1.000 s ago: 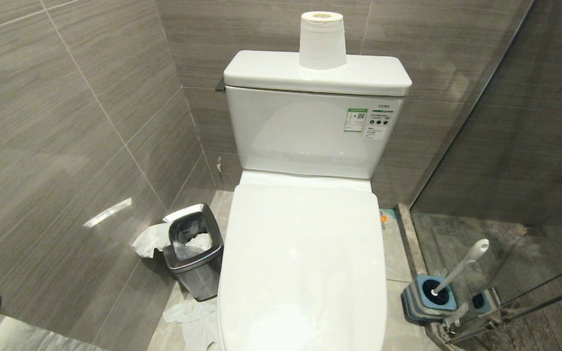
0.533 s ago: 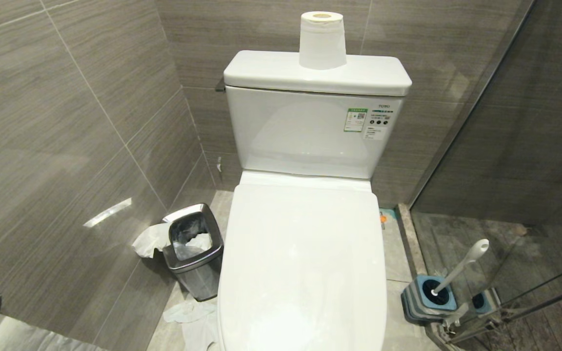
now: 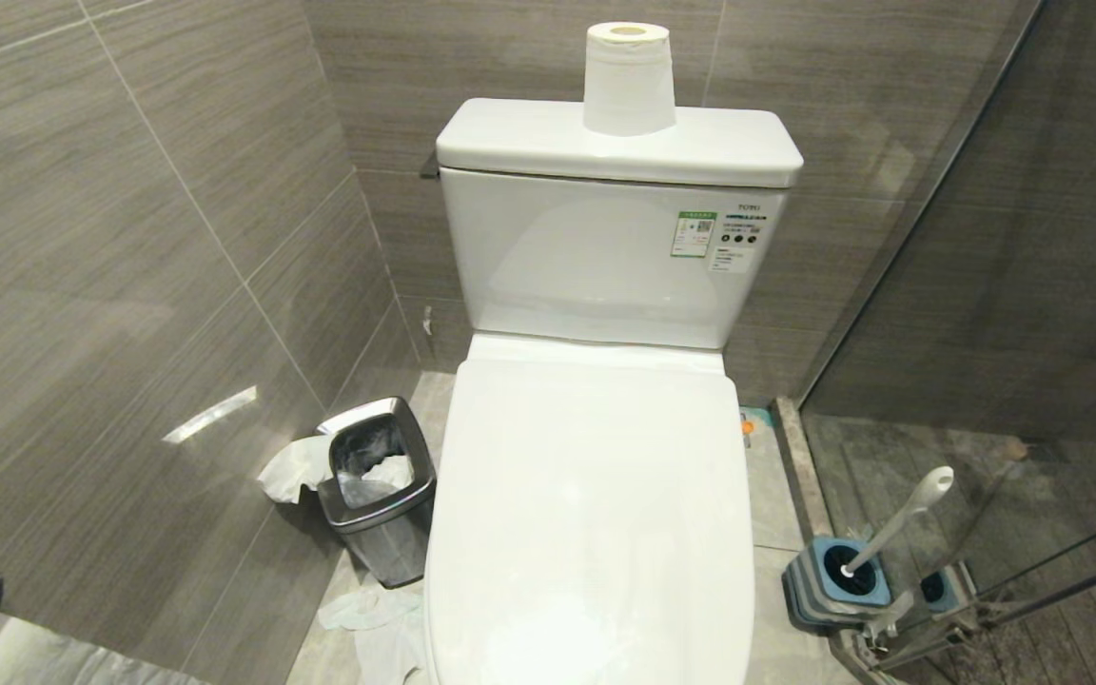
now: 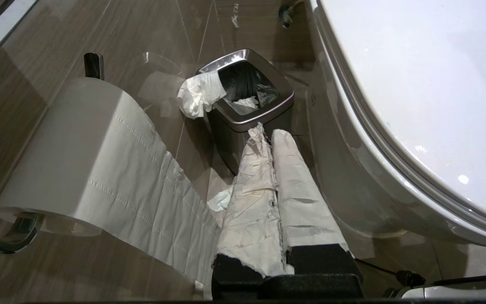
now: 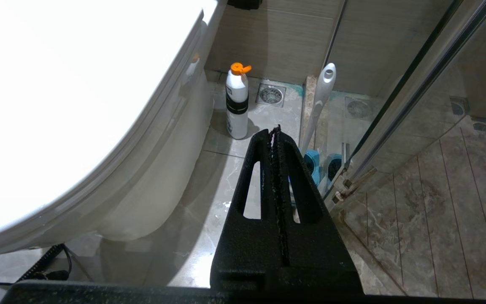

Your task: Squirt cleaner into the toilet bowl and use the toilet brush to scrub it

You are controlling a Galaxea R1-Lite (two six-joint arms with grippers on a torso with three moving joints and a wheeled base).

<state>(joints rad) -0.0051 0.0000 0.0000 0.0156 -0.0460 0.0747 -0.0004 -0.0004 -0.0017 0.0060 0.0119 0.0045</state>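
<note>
Head view: we are looking at the toilet bowl (image 3: pixel 596 514) with its lid down, covering the basin. A waste bin (image 3: pixel 379 490) is standing left; the toilet brush (image 3: pixel 900 518) is sitting in its holder (image 3: pixel 833 580) right. Our left hand (image 4: pixel 270 137) and right hand (image 5: pixel 276 131) are hanging pressed closed, holding nothing.

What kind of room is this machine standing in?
A small tiled bathroom, it seems. A white toilet with its lid down sits against the wall, a roll of toilet paper stands on its tank, and a toilet brush rests in a blue holder beside a glass shower screen.
</note>
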